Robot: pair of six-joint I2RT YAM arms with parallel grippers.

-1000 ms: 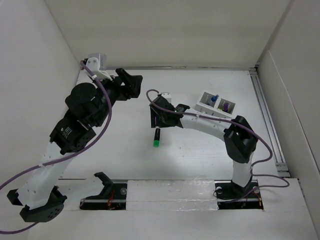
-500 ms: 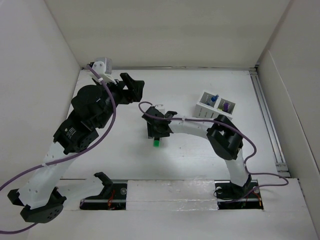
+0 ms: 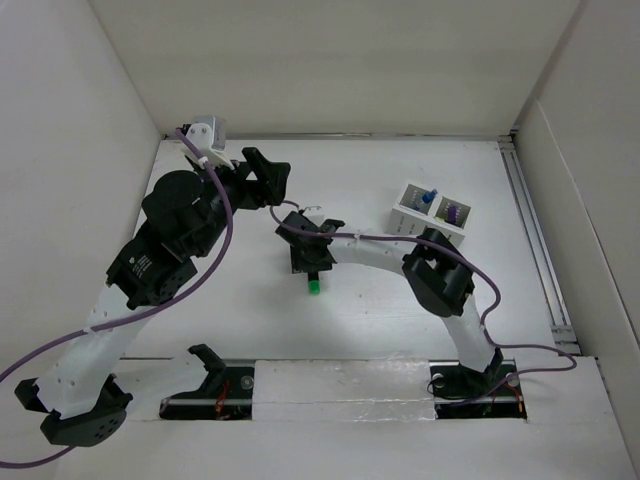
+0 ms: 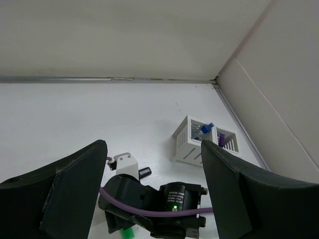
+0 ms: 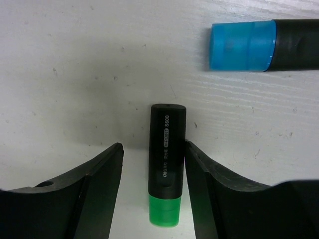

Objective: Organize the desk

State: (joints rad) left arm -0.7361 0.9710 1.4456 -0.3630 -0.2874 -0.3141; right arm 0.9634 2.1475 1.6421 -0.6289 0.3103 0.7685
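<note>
The right gripper (image 5: 153, 144) is open, its jaws either side of the green-capped marker (image 5: 167, 154) lying flat mid-desk (image 3: 250, 300), with no grip closed on it. A blue-capped marker (image 5: 241, 46) lies just beyond. The left gripper (image 4: 153, 144) is wide open and holds nothing, and the white pen holder (image 3: 432, 210) stands well apart to the right.

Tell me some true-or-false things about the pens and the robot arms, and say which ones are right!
1. The green pen lies flat on the desk. True.
2. The right gripper holds it up in the air. False: the pen lies on the desk, between the open jaws.
3. A blue pen lies on the desk nearby. True.
4. The left gripper holds a pen. False: its jaws are open and empty.
5. The holder is empty. False: blue and purple things stick out of it.
</note>
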